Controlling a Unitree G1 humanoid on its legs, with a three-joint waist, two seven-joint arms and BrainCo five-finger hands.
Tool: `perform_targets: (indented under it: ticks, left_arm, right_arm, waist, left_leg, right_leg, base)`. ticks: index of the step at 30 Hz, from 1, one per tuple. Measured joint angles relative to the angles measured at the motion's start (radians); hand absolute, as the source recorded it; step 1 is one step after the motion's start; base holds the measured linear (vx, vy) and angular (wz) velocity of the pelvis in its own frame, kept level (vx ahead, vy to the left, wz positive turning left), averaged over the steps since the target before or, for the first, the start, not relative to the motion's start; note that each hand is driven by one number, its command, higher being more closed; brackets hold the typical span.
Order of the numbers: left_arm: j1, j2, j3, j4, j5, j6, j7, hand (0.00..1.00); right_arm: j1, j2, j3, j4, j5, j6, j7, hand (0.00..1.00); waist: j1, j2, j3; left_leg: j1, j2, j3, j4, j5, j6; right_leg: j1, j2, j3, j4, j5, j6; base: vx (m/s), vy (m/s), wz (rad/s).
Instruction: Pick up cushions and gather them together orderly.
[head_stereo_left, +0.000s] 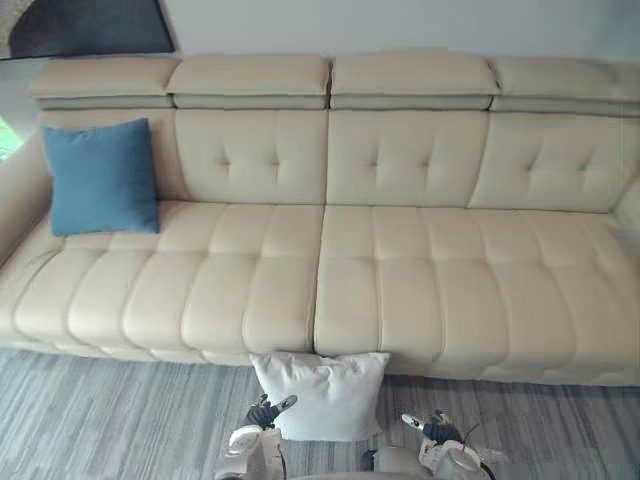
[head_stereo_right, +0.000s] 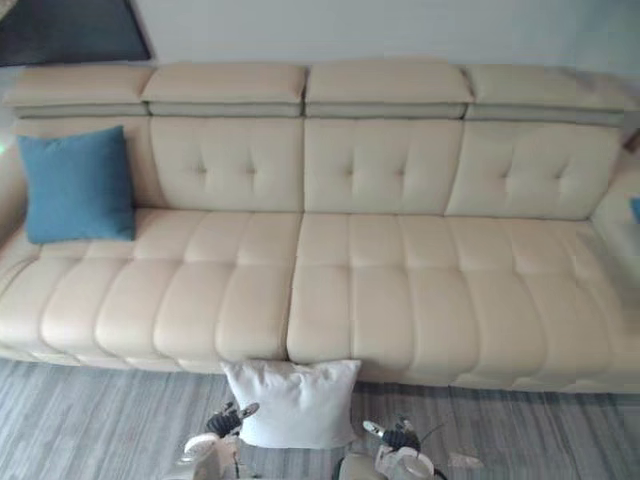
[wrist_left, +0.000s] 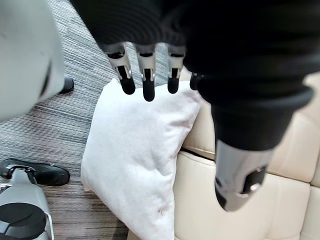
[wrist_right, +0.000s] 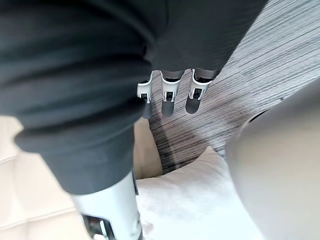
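Note:
A white cushion (head_stereo_left: 320, 395) stands on the floor, leaning against the front of the cream sofa (head_stereo_left: 420, 290) near its middle. A blue cushion (head_stereo_left: 100, 178) sits upright in the sofa's left corner against the backrest. My left hand (head_stereo_left: 262, 412) hovers just left of the white cushion and my right hand (head_stereo_left: 432, 430) just right of it, both low over the floor. In the left wrist view the left hand's fingers (wrist_left: 145, 80) are straight above the white cushion (wrist_left: 135, 155), holding nothing. The right hand's fingers (wrist_right: 170, 97) are also straight, with the white cushion (wrist_right: 200, 200) beside them.
Grey striped carpet (head_stereo_left: 100, 420) runs along the sofa front. The sofa's long seat is bare between its ends. A sliver of something blue (head_stereo_right: 635, 208) shows at the sofa's far right end. A dark panel (head_stereo_left: 90, 25) hangs behind the left end.

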Motion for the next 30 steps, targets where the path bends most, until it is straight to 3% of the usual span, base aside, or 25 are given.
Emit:
perform_targets:
  ticks: [3,7,10,19,25,30]
  left_arm:
    - [-0.017,0.021,0.003,-0.003,-0.027,-0.001,0.017,0.00]
    - [-0.098,0.031,0.035,-0.066,-0.097,-0.012,0.067,0.00]
    - [-0.161,0.078,0.068,-0.115,-0.136,-0.018,0.099,0.00]
    - [-0.467,0.231,0.148,-0.200,-0.228,-0.028,0.151,0.00]
    - [-0.642,0.316,0.114,-0.256,-0.227,-0.028,0.152,0.00]
    - [-0.776,0.333,0.036,-0.268,-0.200,-0.029,0.178,0.00]
  right_arm:
    - [-0.023,-0.005,0.011,0.001,0.024,-0.001,-0.014,0.00]
    - [-0.112,-0.049,0.009,-0.005,0.081,-0.008,-0.040,0.00]
    - [-0.195,-0.081,0.007,-0.031,0.117,-0.020,-0.060,0.00]
    - [-0.462,-0.188,-0.013,-0.142,0.149,-0.038,-0.115,0.00]
    - [-0.657,-0.241,-0.003,-0.266,0.148,-0.046,-0.119,0.00]
    - [-0.804,-0.269,0.044,-0.311,0.149,-0.059,-0.138,0.00]
  waist:
    - [0.003,-0.006,0.024]
    - [0.012,0.031,0.100]
    - [0.012,0.027,0.176]
    - [0.014,0.009,0.288]
    - [0.015,0.009,0.360]
    - [0.015,0.010,0.374]
  left_leg:
    - [-0.059,-0.011,-0.002,0.070,-0.015,0.025]
    - [-0.312,0.002,-0.055,0.271,-0.063,0.047]
    - [-0.468,0.004,-0.081,0.388,-0.077,0.050]
    - [-0.927,0.042,-0.117,0.593,-0.057,0.072]
    - [-1.131,0.069,-0.125,0.671,-0.042,0.069]
    - [-1.265,0.074,-0.139,0.722,-0.038,0.064]
  right_leg:
    - [-0.040,-0.016,0.005,0.041,0.001,0.003]
    - [-0.243,-0.026,-0.005,0.161,-0.001,0.004]
    - [-0.384,-0.037,-0.003,0.260,-0.016,-0.001]
    - [-0.812,-0.029,-0.002,0.409,0.027,-0.024]
    - [-1.009,-0.015,-0.001,0.465,0.058,-0.043]
    - [-1.142,-0.015,-0.002,0.524,0.058,-0.043]
  base:
    - [-0.09,0.065,0.04]
    - [-0.22,0.003,0.23]
    - [-0.27,-0.029,0.16]
    - [-0.20,-0.028,0.03]
    - [-0.08,-0.002,-0.05]
    - [-0.04,-0.014,0.03]
